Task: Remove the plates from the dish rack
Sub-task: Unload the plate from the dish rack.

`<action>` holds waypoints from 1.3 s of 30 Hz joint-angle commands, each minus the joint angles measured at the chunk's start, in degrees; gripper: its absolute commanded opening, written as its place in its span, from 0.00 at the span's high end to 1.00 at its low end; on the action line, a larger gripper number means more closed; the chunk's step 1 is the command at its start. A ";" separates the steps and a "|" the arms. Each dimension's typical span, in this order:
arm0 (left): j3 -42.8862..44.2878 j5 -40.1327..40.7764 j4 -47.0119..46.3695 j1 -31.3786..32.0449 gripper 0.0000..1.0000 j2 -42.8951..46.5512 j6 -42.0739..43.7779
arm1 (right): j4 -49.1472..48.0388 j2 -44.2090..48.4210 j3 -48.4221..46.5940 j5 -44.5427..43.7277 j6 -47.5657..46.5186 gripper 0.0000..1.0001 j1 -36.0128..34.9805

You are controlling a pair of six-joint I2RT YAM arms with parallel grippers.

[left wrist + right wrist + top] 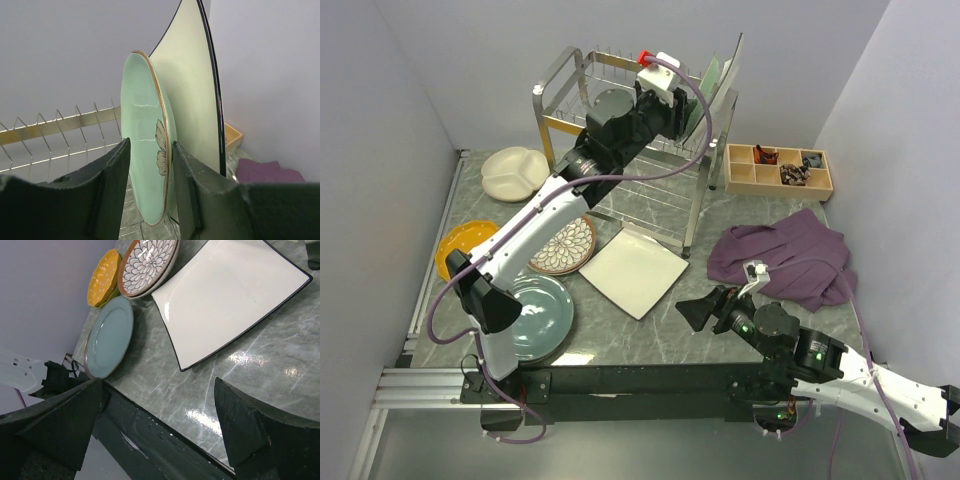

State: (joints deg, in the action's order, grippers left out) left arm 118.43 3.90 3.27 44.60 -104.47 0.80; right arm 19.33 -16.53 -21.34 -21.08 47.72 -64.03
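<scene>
As it stands upright, pale green plate between closing left fingers

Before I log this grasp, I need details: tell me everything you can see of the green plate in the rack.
The green plate is pale mint, glossy like glazed ceramic, with a thin gold rim and a beige flower. It stands on edge in the wire rack, close beside a larger cream plate. The left tool straddles its lower part; contact is unclear.
</scene>
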 commanded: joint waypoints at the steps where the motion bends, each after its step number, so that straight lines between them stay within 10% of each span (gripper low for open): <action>1: 1.28 -4.51 -2.39 -1.27 0.56 -1.09 -0.10 | 0.18 0.28 -0.63 -0.80 0.18 0.02 -0.13; 13: 0.48 -7.50 -2.48 -1.53 0.56 -3.37 1.83 | -0.70 -0.95 -0.45 -1.68 -0.09 0.02 -0.04; 39: -0.13 -10.23 -8.62 -1.53 0.99 -4.79 1.93 | -1.67 0.63 0.16 -3.09 -1.49 0.02 -0.04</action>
State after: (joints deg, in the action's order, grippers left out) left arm 118.96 -4.78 0.30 43.59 -109.78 0.64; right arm 19.66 -16.80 -21.30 -22.31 47.18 -64.03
